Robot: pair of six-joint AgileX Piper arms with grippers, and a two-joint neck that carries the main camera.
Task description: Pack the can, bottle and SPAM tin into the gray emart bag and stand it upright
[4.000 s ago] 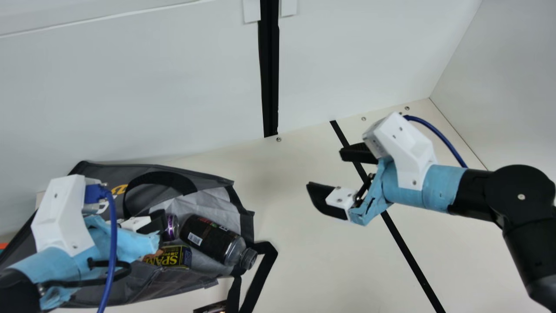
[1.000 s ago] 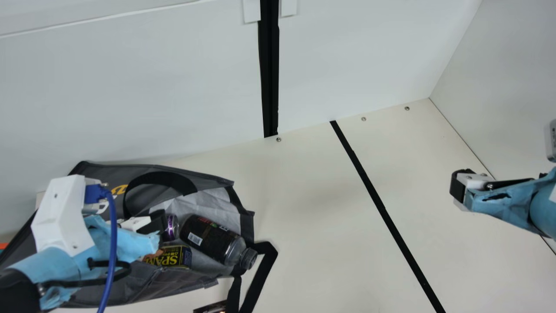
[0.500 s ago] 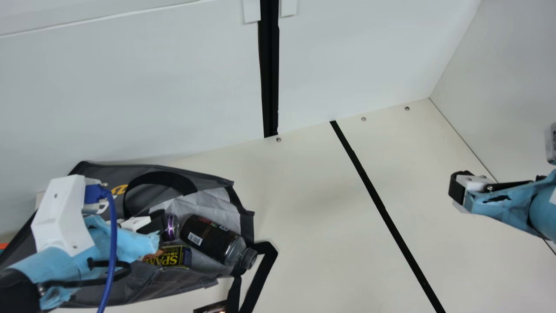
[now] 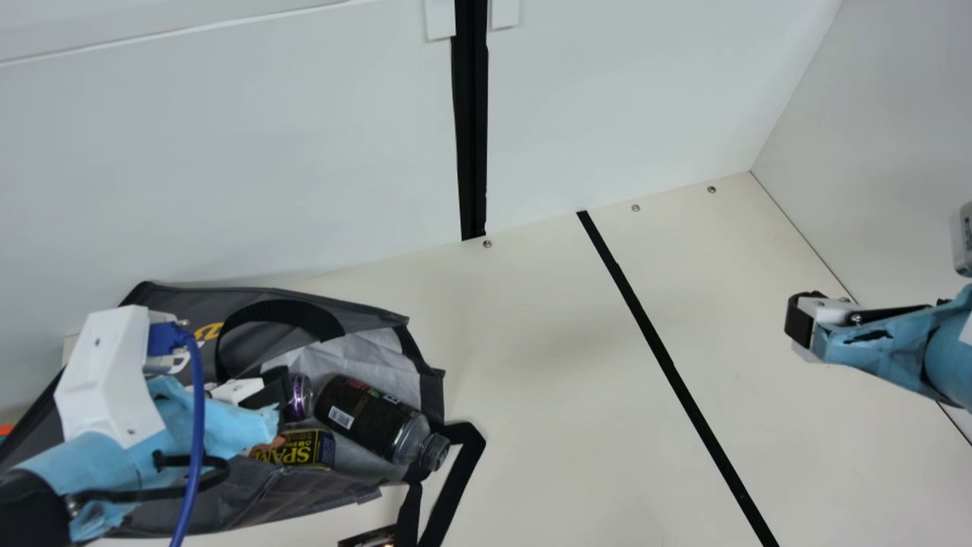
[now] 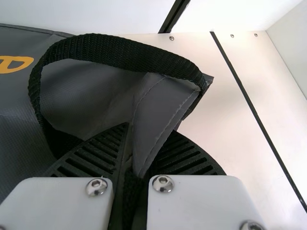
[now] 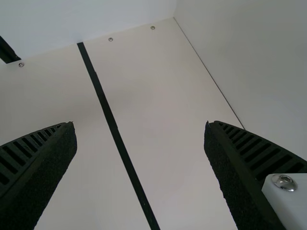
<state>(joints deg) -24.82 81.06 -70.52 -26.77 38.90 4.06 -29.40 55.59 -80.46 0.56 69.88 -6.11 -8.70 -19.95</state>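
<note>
Gray emart bag (image 4: 220, 505) lies on its side on the desk (image 4: 547, 395), long axis approx 9-to-3 o'clock in main view, mouth toward 3-4. Bottle (image 4: 372, 418) inside near the mouth, neck at 4 o'clock; can (image 4: 301, 396) at its 9-10, SPAM tin (image 4: 300, 448) at its 8, all w/in the bag. L pincer (image 5: 151, 130) is nearer: pressed tight w/ the bag's fabric edge pinched btw its fingers. R pincer (image 6: 139, 125) is spread, nothing in it, well apart, approx 3 o'clock of bag. Next prob. = tip mouth up so the long axis goes vertical; R pincer would need to come toward 9 for a 2nd hold. Risk: bottle, neck at the mouth, could slide out first.
</note>
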